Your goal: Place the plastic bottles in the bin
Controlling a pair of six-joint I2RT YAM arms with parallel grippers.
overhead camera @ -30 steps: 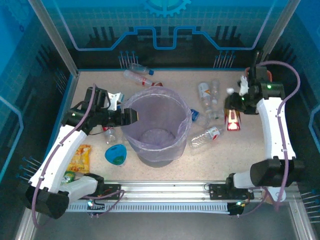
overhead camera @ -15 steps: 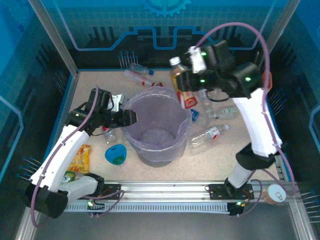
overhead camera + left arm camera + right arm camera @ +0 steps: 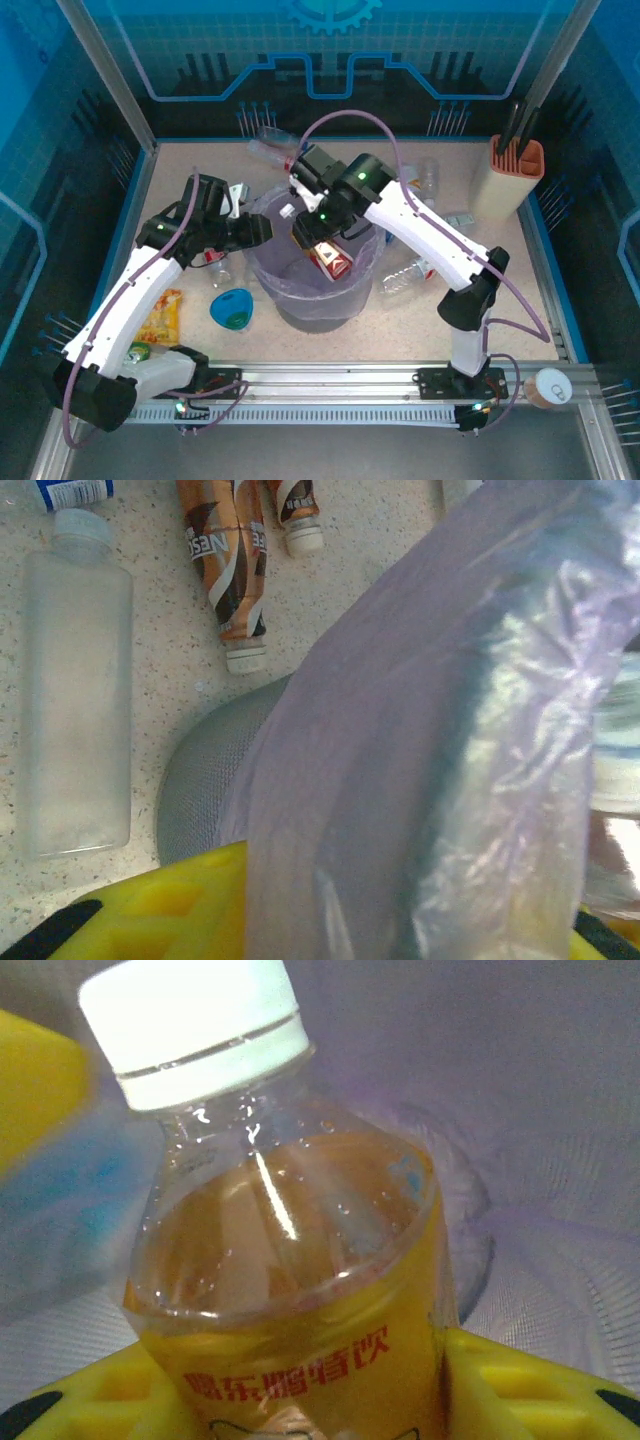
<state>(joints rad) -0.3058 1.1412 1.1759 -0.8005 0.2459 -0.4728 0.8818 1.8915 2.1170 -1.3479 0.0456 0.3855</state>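
The tabletop (image 3: 560, 290) was strewn with plastic bottles (image 3: 412, 272) around the bin (image 3: 300, 315), which was set centrally, judged so that both arms could reach it. Its lilac liner (image 3: 420, 730) was draped between the fingers of the left gripper (image 3: 258, 230) at the left rim, presumably to keep the mouth spread. Whether the liner was actually clamped could not be told. An amber-filled bottle (image 3: 290, 1290) was grasped firmly by the right gripper (image 3: 316, 236) and held within the bin's mouth, apparently ready for release. A clear bottle (image 3: 75, 700) was left lying beside the bin.
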